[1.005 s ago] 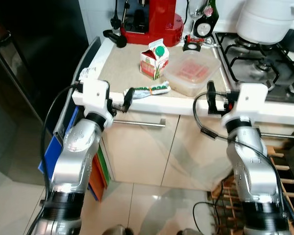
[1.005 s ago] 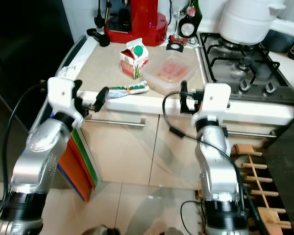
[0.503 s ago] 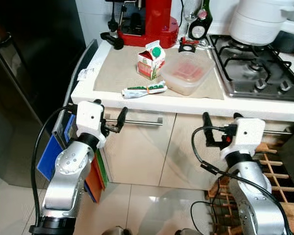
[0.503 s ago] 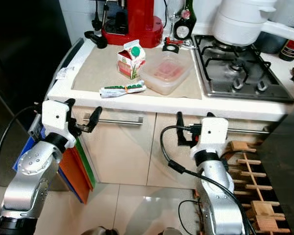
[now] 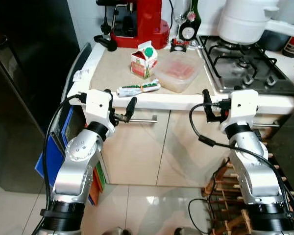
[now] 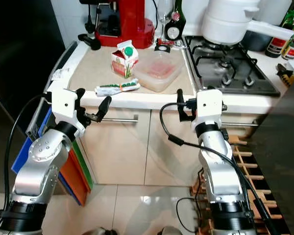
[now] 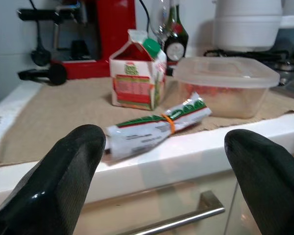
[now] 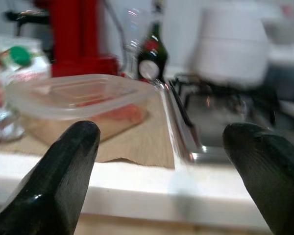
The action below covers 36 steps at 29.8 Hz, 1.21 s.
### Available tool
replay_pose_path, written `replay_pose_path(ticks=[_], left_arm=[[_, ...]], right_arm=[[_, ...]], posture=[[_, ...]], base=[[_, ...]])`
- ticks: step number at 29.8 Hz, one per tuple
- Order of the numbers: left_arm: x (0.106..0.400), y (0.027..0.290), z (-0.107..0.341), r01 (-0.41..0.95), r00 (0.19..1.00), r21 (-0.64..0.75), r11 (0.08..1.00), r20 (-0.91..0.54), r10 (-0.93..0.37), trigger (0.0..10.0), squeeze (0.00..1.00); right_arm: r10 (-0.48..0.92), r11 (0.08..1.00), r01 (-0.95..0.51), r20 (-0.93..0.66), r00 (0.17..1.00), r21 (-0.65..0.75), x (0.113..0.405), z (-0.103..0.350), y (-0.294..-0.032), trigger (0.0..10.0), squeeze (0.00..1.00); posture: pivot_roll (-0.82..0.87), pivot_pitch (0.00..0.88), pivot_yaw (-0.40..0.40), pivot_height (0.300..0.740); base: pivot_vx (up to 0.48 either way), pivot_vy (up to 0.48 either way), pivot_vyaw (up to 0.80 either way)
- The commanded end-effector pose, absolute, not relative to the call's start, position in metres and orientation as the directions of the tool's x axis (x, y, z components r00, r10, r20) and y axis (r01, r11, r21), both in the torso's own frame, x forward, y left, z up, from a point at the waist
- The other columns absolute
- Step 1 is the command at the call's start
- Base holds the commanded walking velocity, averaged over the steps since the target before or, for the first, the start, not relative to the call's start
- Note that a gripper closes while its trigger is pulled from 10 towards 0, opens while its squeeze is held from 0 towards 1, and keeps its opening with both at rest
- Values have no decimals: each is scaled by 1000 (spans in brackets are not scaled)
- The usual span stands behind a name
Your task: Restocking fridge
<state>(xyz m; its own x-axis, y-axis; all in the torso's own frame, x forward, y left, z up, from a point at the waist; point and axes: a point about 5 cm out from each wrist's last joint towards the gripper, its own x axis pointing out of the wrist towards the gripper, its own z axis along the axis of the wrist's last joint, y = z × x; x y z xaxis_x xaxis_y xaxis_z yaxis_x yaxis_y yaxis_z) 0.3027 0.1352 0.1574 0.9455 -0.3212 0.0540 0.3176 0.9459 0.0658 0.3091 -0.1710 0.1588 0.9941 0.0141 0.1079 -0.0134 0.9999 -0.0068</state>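
A small red and white carton (image 5: 143,59) with a green cap stands on a beige mat on the counter. To its right sits a lidded clear plastic tub (image 5: 175,72) with red food inside. A rolled green and white packet (image 5: 138,88) lies near the counter's front edge. My left gripper (image 5: 120,101) is open just in front of that edge, facing the packet (image 7: 157,125) and the carton (image 7: 137,73). My right gripper (image 5: 210,100) is also open at the edge, facing the tub (image 8: 83,98). Both hold nothing.
The dark fridge (image 5: 29,58) stands to the left. A red coffee machine (image 5: 139,19) and bottles line the back of the counter. On the right is a gas hob (image 5: 240,68) with a white pot (image 5: 245,22). Below the counter are a drawer handle (image 5: 137,118), coloured boards (image 5: 51,156) and a wooden rack (image 5: 225,196).
Half a second ago both grippers were at about the same height, but seen against the cupboard doors; now they are seen at the counter's edge. The whole view has shifted too. Both stay open.
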Motion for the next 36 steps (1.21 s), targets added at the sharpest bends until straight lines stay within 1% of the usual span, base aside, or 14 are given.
replay_pose_path(ticks=[1,4,7,14,21,25,31,33,34,36], left_arm=[[311,130,166,318,945,54,946,63,-321,10000,0],[315,131,173,306,948,32,952,84,-307,10000,0],[318,129,181,305,943,48,951,122,-309,10000,0],[329,122,197,302,934,81,950,175,-312,10000,0],[335,117,209,310,923,81,947,212,-321,10000,0],[340,113,218,307,919,64,949,238,-314,10000,0],[341,109,226,311,903,104,945,279,-328,10000,0],[341,109,228,315,896,107,943,294,-333,10000,0],[341,108,230,326,891,94,941,302,-339,10000,0],[340,107,230,329,889,89,940,307,-340,10000,0]], right_arm=[[0,993,-13,112,994,113,314,168,-168,10000,0],[7,992,-22,125,992,122,313,169,-162,10000,0],[8,996,-21,151,989,86,309,168,-157,10000,0],[18,996,-32,174,985,78,309,172,-147,10000,0],[-7,998,-8,210,978,68,310,178,-145,10000,0],[-17,998,1,221,975,69,311,180,-145,10000,0],[-28,998,14,256,966,56,310,186,-142,10000,0],[-35,998,17,277,960,67,310,191,-141,10000,0],[-42,994,12,286,957,106,311,197,-140,10000,0],[-43,990,2,289,956,140,312,202,-139,10000,0]], posture=[[-103,0,22,740],[-109,0,24,740],[-116,0,27,740],[-120,0,33,740],[-118,0,37,740],[-116,0,36,740],[-120,0,42,740],[-120,0,42,740],[-120,0,41,740],[-119,0,39,740]], base=[[0,0,0],[0,0,0],[0,0,0],[0,0,0],[0,0,0],[480,0,0],[480,0,0],[480,0,0],[480,0,0],[480,0,0]])
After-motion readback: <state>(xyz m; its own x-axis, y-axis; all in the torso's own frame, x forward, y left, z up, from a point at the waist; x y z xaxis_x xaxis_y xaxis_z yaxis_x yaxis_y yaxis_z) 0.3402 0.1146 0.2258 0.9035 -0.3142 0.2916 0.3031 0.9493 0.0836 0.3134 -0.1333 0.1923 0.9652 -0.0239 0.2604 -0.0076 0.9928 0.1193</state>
